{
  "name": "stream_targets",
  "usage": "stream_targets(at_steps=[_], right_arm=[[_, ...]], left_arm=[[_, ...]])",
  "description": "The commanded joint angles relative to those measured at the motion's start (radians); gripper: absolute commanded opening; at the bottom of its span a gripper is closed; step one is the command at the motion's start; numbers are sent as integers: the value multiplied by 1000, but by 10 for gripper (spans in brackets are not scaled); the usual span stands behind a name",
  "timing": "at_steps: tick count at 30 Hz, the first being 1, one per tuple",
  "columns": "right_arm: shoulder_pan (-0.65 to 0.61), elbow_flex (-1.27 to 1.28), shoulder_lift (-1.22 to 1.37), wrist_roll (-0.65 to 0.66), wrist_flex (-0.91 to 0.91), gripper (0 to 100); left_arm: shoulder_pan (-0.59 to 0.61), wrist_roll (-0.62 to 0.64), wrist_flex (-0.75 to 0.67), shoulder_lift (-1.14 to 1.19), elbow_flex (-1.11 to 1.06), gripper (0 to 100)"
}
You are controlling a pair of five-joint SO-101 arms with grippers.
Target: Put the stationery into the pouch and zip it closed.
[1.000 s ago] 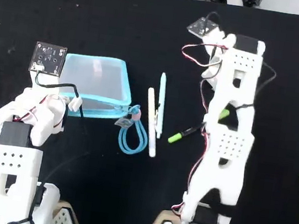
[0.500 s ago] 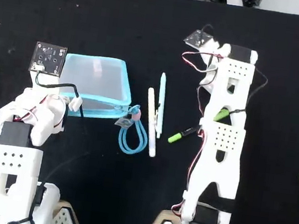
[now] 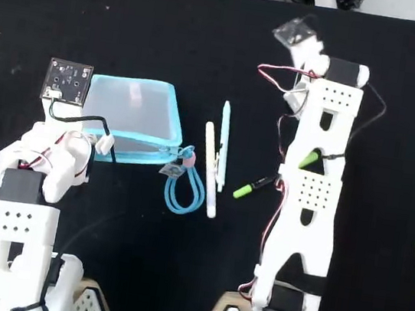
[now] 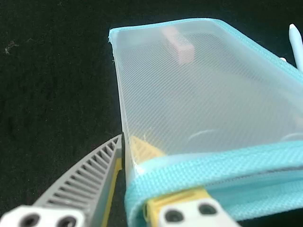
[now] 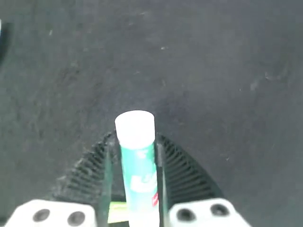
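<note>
While my left pincer (image 4: 129,144) clamps the pouch (image 3: 132,114) rim, left of centre in the high view, my right pincer (image 5: 135,142) grips a glue stick (image 5: 137,165). Next, open that pincer and swing it right, away from the pouch.

My right gripper (image 5: 136,139), dark and ribbed, is clasping a green stick (image 5: 138,179) capped white; my left gripper (image 4: 129,146), grey and yellow, is pinching a translucent, blue-trimmed pouch (image 4: 199,99).
</note>
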State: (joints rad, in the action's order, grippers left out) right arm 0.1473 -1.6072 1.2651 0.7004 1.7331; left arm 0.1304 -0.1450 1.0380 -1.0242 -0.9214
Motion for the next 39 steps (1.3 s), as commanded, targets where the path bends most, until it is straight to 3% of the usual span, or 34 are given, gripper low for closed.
stream_targets(at_steps=[1,7,17,25,33,39], right_arm=[[35,-48,-42,-178,35,10],[120,205,-209,-356,35,10],[253,954,-599,-362,6,10],[382,1435,-805,-250,-210,10],[588,1847,-1058,-106,-402,10],[660,2107,-1191,-20,-605,11]], left_arm=[[1,11,-11,-11,8,29],[4,11,-11,-11,8,29],[1,11,-12,-11,8,29],[-1,11,-12,-11,8,29],[1,11,-12,-11,8,29],[1,11,-12,-11,8,29]])
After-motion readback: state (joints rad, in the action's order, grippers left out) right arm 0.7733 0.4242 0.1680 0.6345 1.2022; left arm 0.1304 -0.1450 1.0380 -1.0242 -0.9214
